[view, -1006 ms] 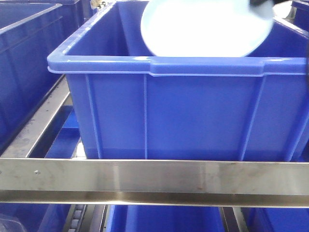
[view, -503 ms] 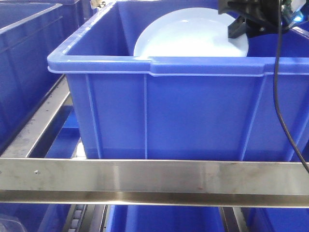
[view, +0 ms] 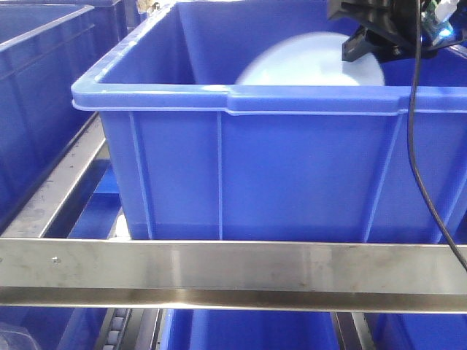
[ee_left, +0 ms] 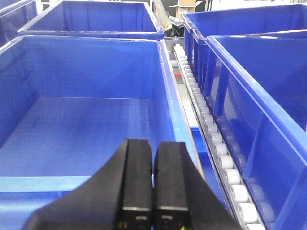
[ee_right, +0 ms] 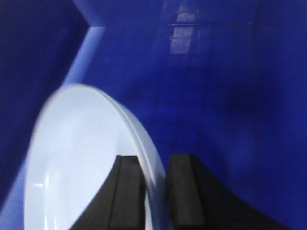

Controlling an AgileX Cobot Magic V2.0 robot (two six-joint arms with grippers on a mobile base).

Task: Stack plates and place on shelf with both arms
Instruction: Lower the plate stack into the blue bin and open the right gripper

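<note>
A pale plate point(view: 310, 62), tilted on edge, sits inside a large blue crate point(view: 241, 168) behind the steel shelf rail point(view: 233, 273), its rim pinched between the two pads of the right end effector point(ee_right: 156, 191) that reaches in from the upper right. The left end effector point(ee_left: 153, 184), its pads pressed together on nothing, hovers at the near wall of another blue crate point(ee_left: 81, 124) holding nothing visible.
</note>
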